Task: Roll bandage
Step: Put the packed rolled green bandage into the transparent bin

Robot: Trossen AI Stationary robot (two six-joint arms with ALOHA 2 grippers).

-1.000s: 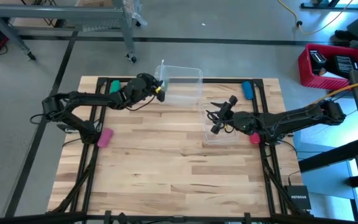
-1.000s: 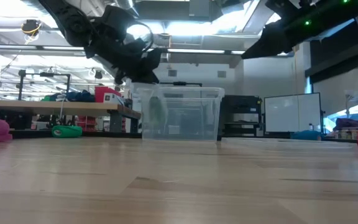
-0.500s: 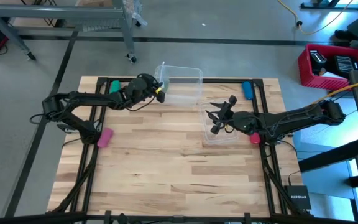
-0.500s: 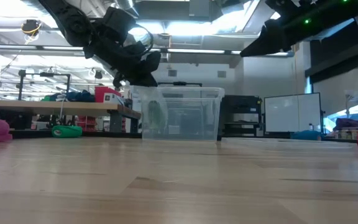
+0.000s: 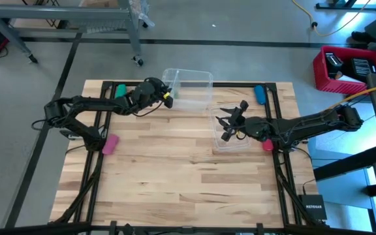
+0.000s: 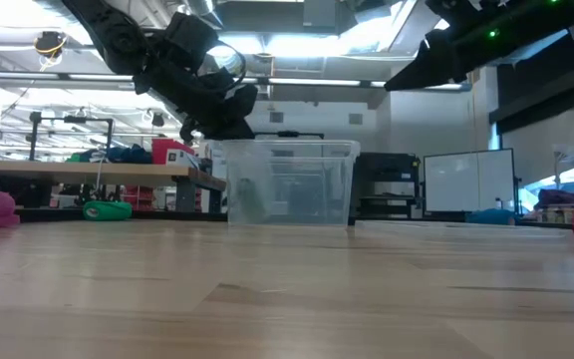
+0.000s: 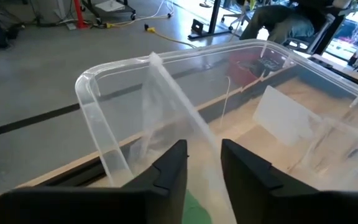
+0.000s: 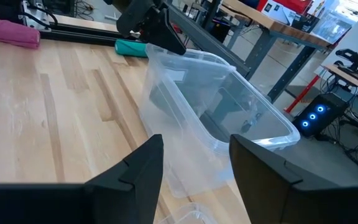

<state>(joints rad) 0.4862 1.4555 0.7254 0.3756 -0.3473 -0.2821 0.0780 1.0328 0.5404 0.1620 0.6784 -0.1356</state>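
From here the surface is mostly bare wood, and the action sits at its far edge, where the clear bin stands.

My left gripper hovers over the bin's near corner, fingers parted and grasping nothing. Directly below it, inside the bin, I see a patch of green that I take for the bandage. A clear edge runs up between the fingers; I cannot tell whether it belongs to the bin.

My right gripper hangs off to the side of the bin, released and empty, above a flat clear lid.

My worries:
- The fingers are close to the bin wall, so lifting away carelessly could catch the rim and drag or tip the bin.
- The bandage is soft, and if it lies loose it may unroll in there.
- That clear edge could snag between the fingers if I close them now.
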